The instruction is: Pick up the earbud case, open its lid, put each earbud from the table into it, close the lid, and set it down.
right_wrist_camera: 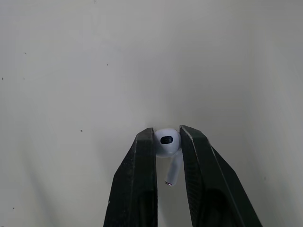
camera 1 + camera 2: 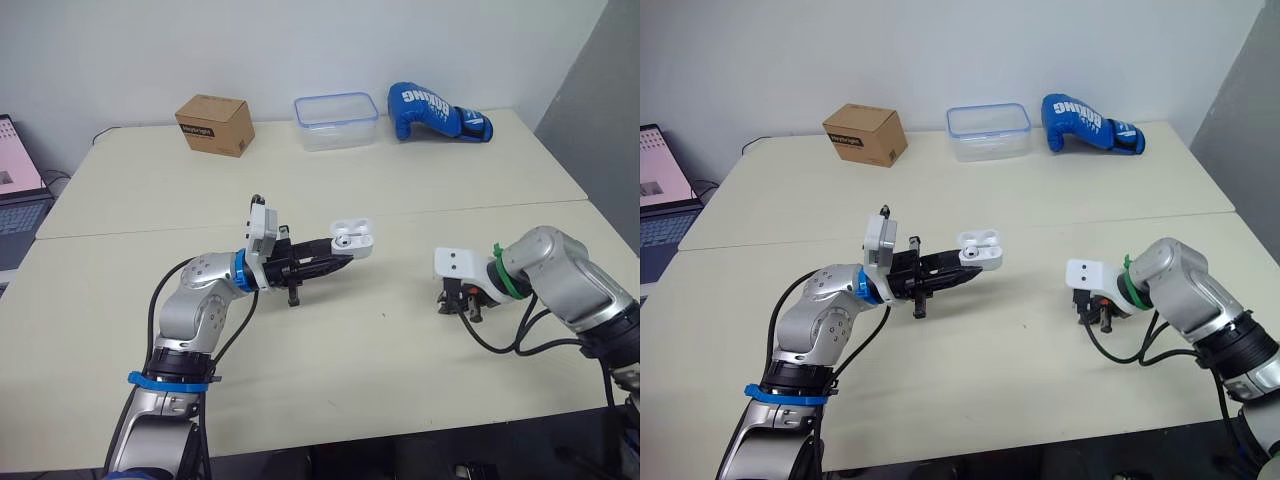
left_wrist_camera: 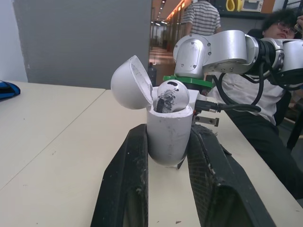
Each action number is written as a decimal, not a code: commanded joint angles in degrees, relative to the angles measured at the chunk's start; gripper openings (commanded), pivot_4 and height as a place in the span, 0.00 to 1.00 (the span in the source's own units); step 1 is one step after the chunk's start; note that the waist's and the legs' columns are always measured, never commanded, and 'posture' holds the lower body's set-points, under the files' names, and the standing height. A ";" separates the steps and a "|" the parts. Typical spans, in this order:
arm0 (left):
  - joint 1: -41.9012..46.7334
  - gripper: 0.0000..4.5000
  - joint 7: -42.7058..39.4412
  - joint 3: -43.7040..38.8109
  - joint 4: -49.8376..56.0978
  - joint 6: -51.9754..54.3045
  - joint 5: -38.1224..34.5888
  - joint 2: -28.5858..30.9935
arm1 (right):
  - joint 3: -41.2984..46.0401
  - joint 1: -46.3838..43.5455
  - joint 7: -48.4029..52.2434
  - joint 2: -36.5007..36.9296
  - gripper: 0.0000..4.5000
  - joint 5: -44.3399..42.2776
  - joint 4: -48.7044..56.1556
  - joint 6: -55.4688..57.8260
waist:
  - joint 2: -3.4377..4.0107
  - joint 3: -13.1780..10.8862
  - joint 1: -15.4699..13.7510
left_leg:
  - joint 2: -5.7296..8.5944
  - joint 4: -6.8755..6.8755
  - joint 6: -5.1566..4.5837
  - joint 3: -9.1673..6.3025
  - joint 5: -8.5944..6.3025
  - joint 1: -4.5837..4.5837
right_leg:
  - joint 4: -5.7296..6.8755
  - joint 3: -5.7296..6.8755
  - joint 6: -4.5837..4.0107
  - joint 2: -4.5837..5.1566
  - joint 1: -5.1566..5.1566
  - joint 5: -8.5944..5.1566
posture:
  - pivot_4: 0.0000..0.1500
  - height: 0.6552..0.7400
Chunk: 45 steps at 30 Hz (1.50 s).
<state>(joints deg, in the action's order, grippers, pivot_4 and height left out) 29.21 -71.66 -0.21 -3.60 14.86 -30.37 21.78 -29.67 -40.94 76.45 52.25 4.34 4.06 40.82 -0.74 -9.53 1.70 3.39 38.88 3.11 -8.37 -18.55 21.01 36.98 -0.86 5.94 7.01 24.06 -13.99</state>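
— Gripping the earbud case (image 3: 168, 135) above the table (image 2: 400, 350), the left gripper (image 2: 338, 258)?
— Yes, clamped on it, lid (image 3: 129, 84) open; its wrist view reveals a seated earbud (image 3: 171, 94).
— The right gripper (image 1: 166, 133)?
— Down by the table; its wrist view shows it pinching the second earbud (image 1: 165, 146).

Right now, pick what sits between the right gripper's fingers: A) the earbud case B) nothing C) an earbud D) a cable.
C: the right wrist view shows the right gripper pinching a white earbud by its head, while the left gripper holds the open earbud case.
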 commanded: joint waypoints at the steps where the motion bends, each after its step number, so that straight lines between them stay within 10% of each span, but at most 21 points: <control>1: 0.28 0.18 0.28 0.19 2.49 -0.47 -0.86 0.14 | 0.07 0.36 -0.04 0.19 0.08 0.90 0.33 -0.19 | 0.00 0.00 0.00 | 0.00 0.00 0.00 0.00 0.00 0.00 | 0.00 0.00 0.00 0.00 0.00 0.00 | 1.00 0.89; 5: 0.21 0.18 0.42 0.25 2.76 -0.33 -0.93 0.11 | 0.04 0.87 -0.15 0.16 0.08 1.11 0.39 -0.03 | 0.00 0.00 0.00 | 0.00 0.00 0.00 0.00 0.00 0.00 | 0.00 0.00 0.00 0.00 -0.01 0.00 | 1.00 0.89; 11: 0.04 0.18 0.65 0.39 3.29 -0.04 -1.02 0.03 | 0.31 0.54 0.36 1.24 0.54 1.75 2.50 -1.12 | 0.00 0.00 0.00 | -0.01 0.01 0.00 0.00 0.00 -0.01 | 0.01 0.00 0.00 0.00 -0.01 0.00 | 1.00 0.89; 45: -0.69 0.18 0.95 0.97 2.32 -1.87 -0.67 -0.78 | -9.94 -7.79 12.30 -1.19 0.54 19.10 7.48 2.28 | 0.00 0.00 0.00 | 0.00 0.02 0.01 -0.02 0.00 0.00 | 0.01 0.01 0.00 0.00 0.00 0.00 | 1.00 0.89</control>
<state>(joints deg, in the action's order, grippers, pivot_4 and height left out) 28.68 -70.67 0.87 -2.59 14.22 -30.36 21.12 -39.74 -47.57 87.19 50.76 22.39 10.87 42.73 -0.74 -9.53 1.70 3.39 38.90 3.11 -8.38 -18.55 21.01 36.99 -0.85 5.94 7.01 24.07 -13.99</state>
